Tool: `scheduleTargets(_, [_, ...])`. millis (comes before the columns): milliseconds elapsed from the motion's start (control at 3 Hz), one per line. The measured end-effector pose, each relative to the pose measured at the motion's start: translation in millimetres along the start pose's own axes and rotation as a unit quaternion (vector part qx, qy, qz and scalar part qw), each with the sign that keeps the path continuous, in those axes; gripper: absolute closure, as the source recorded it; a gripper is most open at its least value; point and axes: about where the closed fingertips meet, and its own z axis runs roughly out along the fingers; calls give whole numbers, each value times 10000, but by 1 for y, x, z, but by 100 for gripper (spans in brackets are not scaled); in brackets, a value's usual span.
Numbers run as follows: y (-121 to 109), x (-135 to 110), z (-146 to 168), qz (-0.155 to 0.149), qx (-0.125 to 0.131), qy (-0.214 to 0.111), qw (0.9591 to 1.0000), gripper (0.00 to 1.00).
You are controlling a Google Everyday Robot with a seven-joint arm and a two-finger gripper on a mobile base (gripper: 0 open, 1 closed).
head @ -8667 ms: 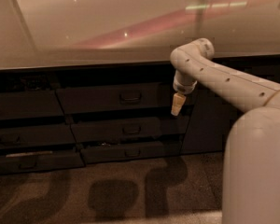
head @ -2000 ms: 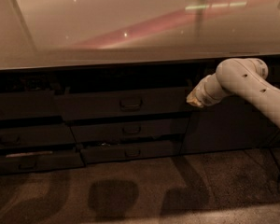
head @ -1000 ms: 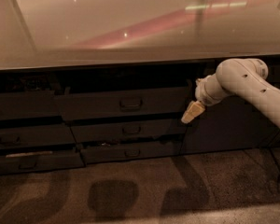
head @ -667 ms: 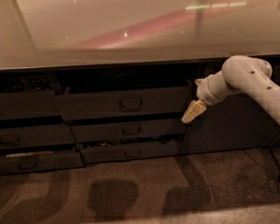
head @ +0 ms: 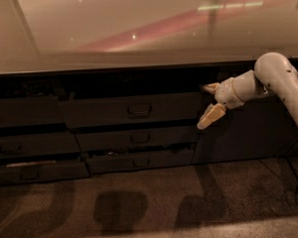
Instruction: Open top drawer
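My tool [head: 209,103] hangs in front of the cabinets, at the right end of the top drawer [head: 104,114], with my arm [head: 280,78] reaching in from the right. Its two fingers [head: 211,116] are spread apart, one high and one low, and they pinch nothing. I read that wide stance as readiness: a gap that size can slip over a loop before closing.

The top drawer sits directly under the pale tabletop [head: 114,29] and is the tallest front of its stack. It looks partly open, though in this dim light I cannot say for certain how far it stands out from the frame. Its small dark handle [head: 139,109] sits at the centre of the front, and that is why I am not yet in the right place. The tool is level with the drawer but well to the right of the handle, near the seam where the plain cabinet door [head: 248,133] begins.

Below lie two shallower drawer fronts [head: 136,139] with similar handles. I must not confuse them with my target, so I should keep my height.

As I judge it, the pull has already begun. My next move should be leftward along the front until the fingers bracket the loop, then a close and a straight draw outward over the floor [head: 139,202].
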Motion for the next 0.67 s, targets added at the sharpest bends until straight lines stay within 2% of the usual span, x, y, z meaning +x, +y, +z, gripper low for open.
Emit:
scheduleTargets(333, [0,0,0,-1,1,2,10000,0])
scheduleTargets(667, [-9,-9,15,-300,171,865,9956,0])
